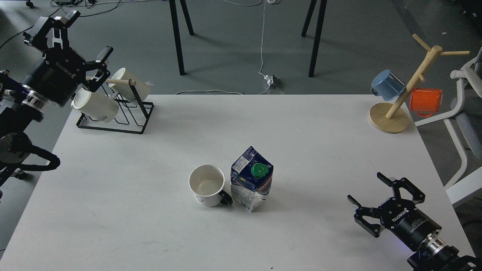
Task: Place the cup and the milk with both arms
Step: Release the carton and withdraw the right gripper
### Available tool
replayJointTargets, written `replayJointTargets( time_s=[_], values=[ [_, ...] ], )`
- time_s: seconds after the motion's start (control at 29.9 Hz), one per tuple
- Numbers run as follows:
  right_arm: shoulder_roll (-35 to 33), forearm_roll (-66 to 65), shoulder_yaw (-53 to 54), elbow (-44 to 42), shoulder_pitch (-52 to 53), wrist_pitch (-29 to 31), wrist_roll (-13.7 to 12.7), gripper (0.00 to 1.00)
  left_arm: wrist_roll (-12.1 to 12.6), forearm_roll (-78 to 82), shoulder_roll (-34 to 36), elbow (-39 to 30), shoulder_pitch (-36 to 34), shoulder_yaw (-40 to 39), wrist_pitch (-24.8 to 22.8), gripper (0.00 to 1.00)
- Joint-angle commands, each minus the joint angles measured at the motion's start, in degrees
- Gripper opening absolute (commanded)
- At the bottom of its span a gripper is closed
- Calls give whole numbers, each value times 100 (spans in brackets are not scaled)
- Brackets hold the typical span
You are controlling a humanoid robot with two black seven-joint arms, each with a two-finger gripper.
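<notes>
Cup [206, 185] and milk [251, 179] are standing touching mid-table; left gripper [86, 42] at ten o'clock, right gripper [371, 196] at four, jaws apart, empty. Rigid mug, dentable carton: I'd be gripping their sides

We find the cup [206, 185] upright on the white worktop [113, 180], near its centre and slightly toward the near edge. It is a white mug, mouth up and empty, with a black handle pointing to about 4 o'clock and a small black mark low on its near side. The milk [251, 178] stands upright at the cup's 3 o'clock, just beside it; the handle appears to touch the carton's base. We note a dark blue and white gable-top carton, green round cap closed, taller than the cup.
</notes>
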Motion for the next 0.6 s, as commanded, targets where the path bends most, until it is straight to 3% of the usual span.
replayJointTargets(
  time_s=[0.0,0.27,0.57],
  values=[
    [-118,-42,660,-141,611,1,1,99,0,-35,3,20,183,-49,0,97],
    [-347,-33,-25,-1582,2582,1,-8,99,0,-114,12,29,430,-66,0,97],
    [74,-33,-175,-2075,2688,1,1,99,0,-237,-5,29,412,-84,0,97]
  ],
)
